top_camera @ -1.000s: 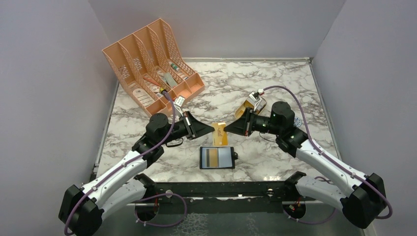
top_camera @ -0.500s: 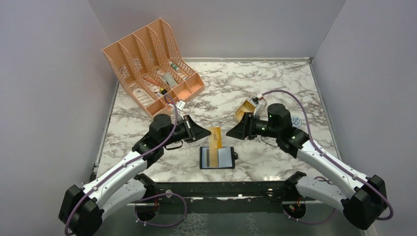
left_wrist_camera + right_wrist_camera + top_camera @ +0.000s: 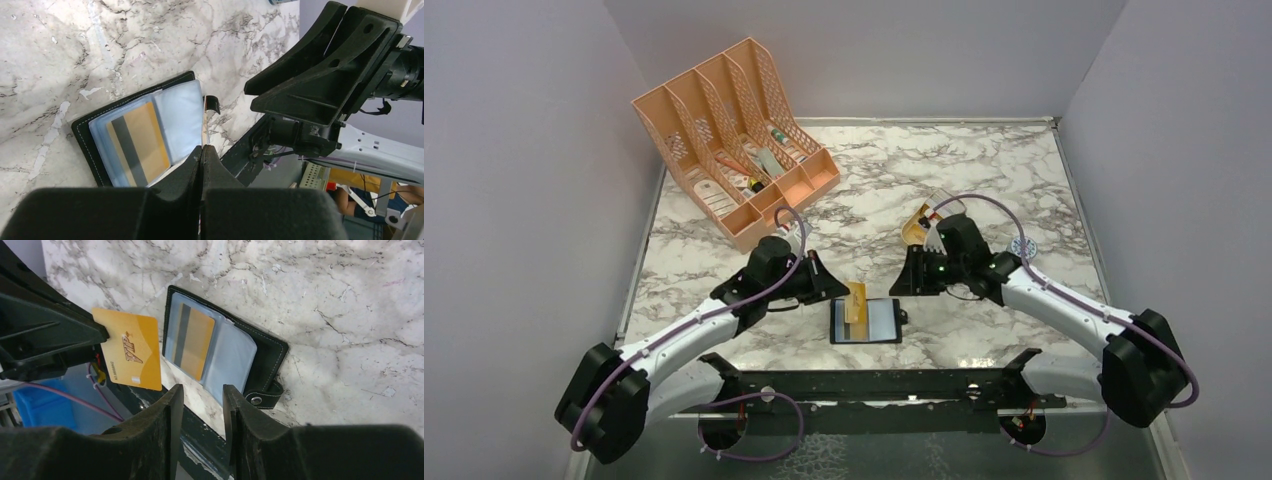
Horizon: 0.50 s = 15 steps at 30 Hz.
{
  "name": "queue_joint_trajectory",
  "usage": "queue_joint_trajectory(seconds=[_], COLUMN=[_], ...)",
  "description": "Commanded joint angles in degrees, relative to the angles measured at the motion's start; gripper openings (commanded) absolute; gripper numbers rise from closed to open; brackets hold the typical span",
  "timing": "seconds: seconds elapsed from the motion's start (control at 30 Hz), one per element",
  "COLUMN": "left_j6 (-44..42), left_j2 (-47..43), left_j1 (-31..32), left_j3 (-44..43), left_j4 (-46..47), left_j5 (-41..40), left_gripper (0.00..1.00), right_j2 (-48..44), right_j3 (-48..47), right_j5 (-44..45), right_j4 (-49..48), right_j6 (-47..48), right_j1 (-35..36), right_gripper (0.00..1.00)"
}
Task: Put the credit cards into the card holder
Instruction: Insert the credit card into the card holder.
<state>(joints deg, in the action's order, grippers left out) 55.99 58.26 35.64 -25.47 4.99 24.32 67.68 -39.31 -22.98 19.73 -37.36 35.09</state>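
The black card holder [image 3: 882, 321] lies open on the marble near the front edge, with one tan-orange credit card [image 3: 192, 342] tucked in its clear sleeve. My left gripper [image 3: 843, 291] is shut on another orange credit card [image 3: 857, 299], held on edge over the holder's left half. In the left wrist view that card [image 3: 203, 120] shows as a thin line above the shut jaws [image 3: 201, 148], with the holder [image 3: 85, 135] beyond. My right gripper [image 3: 201, 392] is open and empty, just right of the holder [image 3: 272, 352] and facing the held card [image 3: 131, 348].
A peach desk organiser [image 3: 734, 130] with pens stands at the back left. A gold tin [image 3: 919, 226] sits behind the right wrist, and a small round patterned disc [image 3: 1022, 247] lies to its right. The black front rail [image 3: 874, 385] runs just below the holder.
The right gripper let go of the orange card, opened and moved down. The left gripper carried the card down and toward the front, over the open holder.
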Motion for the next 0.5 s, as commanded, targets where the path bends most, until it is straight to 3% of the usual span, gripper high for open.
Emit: queue_joint_trajectory(seconds=[0.0,0.47], left_j6=[-1.3,0.7], left_j2=[1.9,10.4], left_j1=[-0.2,-0.2], left_j3=[0.8,3.5], left_j4=[0.8,10.1], left_j5=[0.9,4.5], left_gripper=[0.0,0.0], right_j2=[2.8,11.9], right_j3=[0.4,0.7], right_j5=[1.9,6.8], right_j4=[-1.2,-1.4], right_j6=[1.3,3.4], right_j1=[1.5,3.7], right_gripper=[0.33,0.24])
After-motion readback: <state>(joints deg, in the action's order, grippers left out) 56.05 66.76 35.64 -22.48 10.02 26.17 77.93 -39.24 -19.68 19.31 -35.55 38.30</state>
